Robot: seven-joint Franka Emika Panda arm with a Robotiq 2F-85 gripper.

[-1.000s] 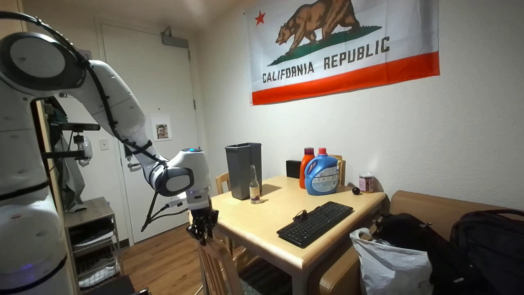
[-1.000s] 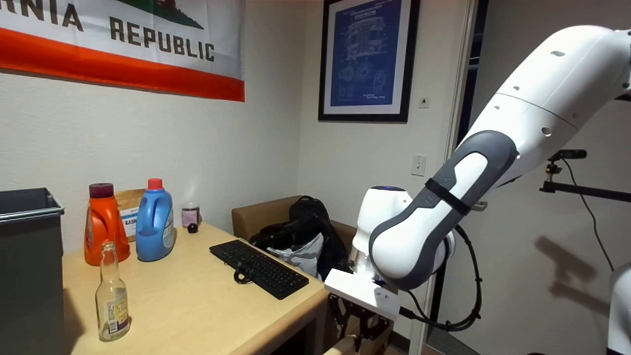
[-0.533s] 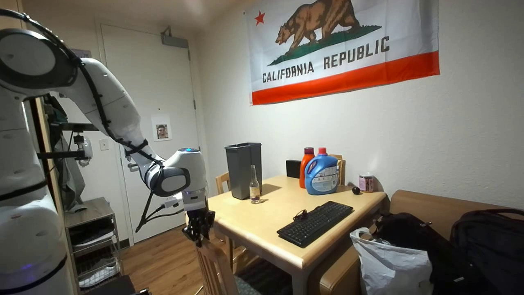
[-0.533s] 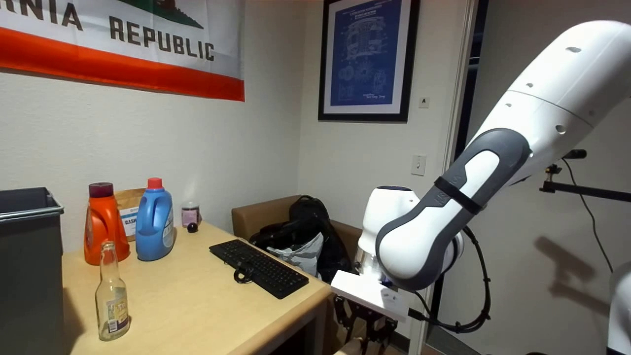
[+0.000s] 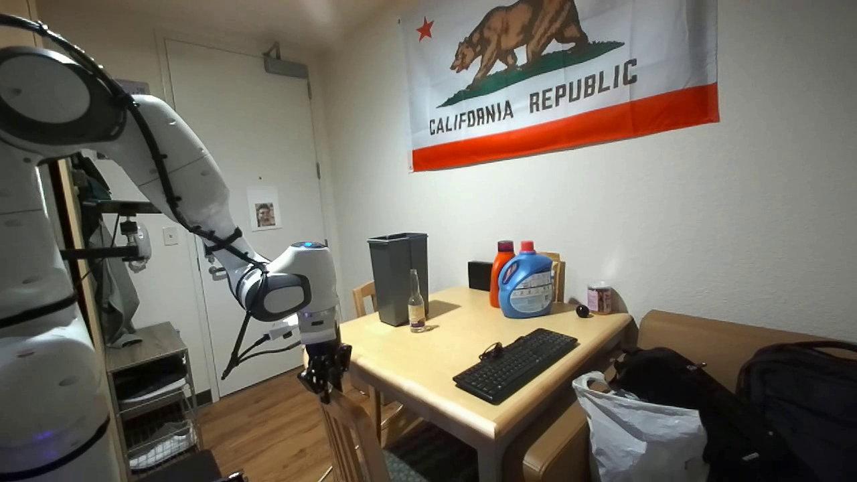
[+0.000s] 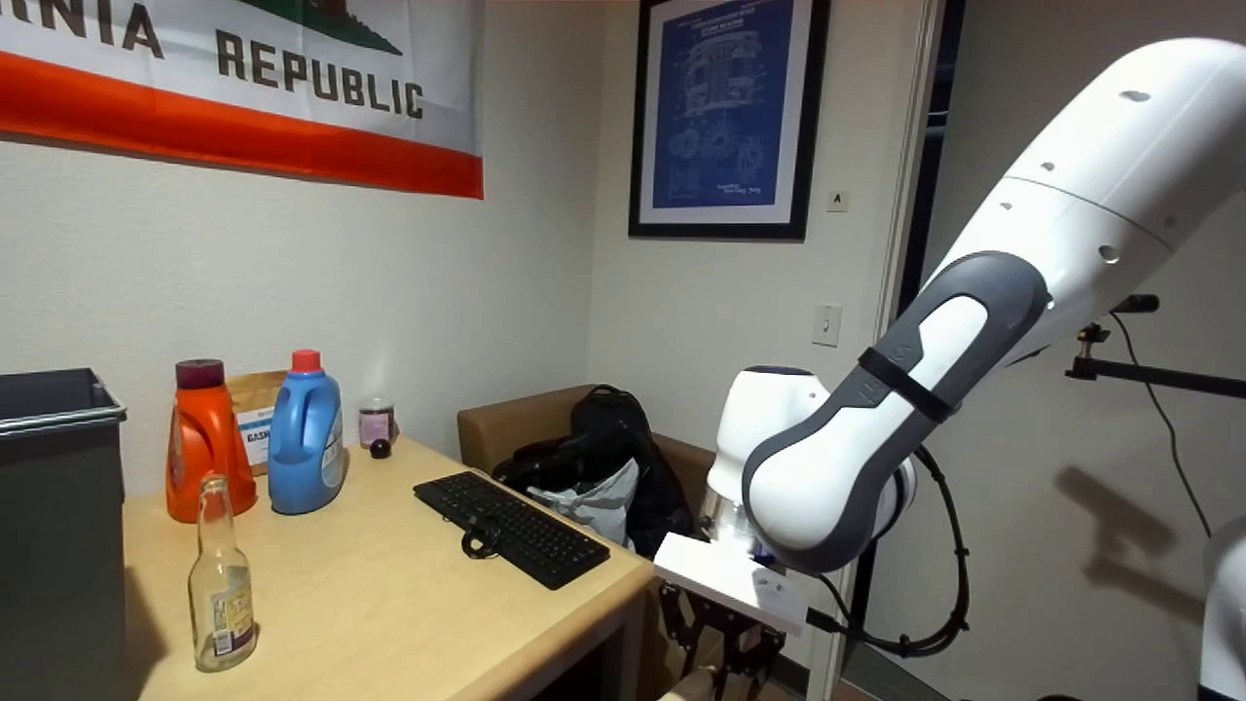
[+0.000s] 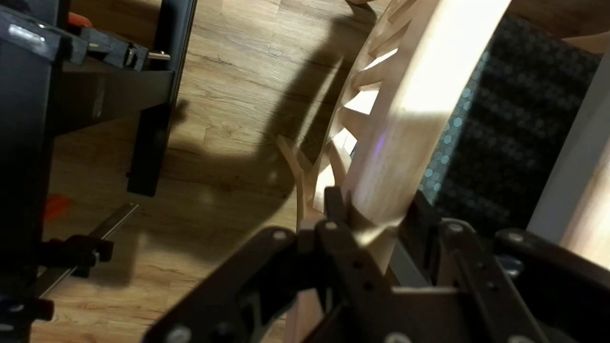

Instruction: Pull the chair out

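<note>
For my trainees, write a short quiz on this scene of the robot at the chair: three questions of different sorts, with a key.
1. Multiple choice: what is the hand closed on? (a) the keyboard (b) the chair (c) the bin
2. True or false: the glass bottle stands upright on the desk.
3. Fill the gap: the flag reads CALIFORNIA ____.

Key: 1 b; 2 true; 3 REPUBLIC.

The arm [image 6: 1090,161] is smooth white with dark grey panels [image 6: 1017,287] and a black strap [image 6: 905,387]. A black cable [image 6: 962,555] loops at four o'clock from the wrist [image 6: 761,428]; a blue light [image 5: 310,245] glows at its twelve. The black claw [image 7: 376,202] shows round, pale screw heads [image 7: 279,234].
</note>
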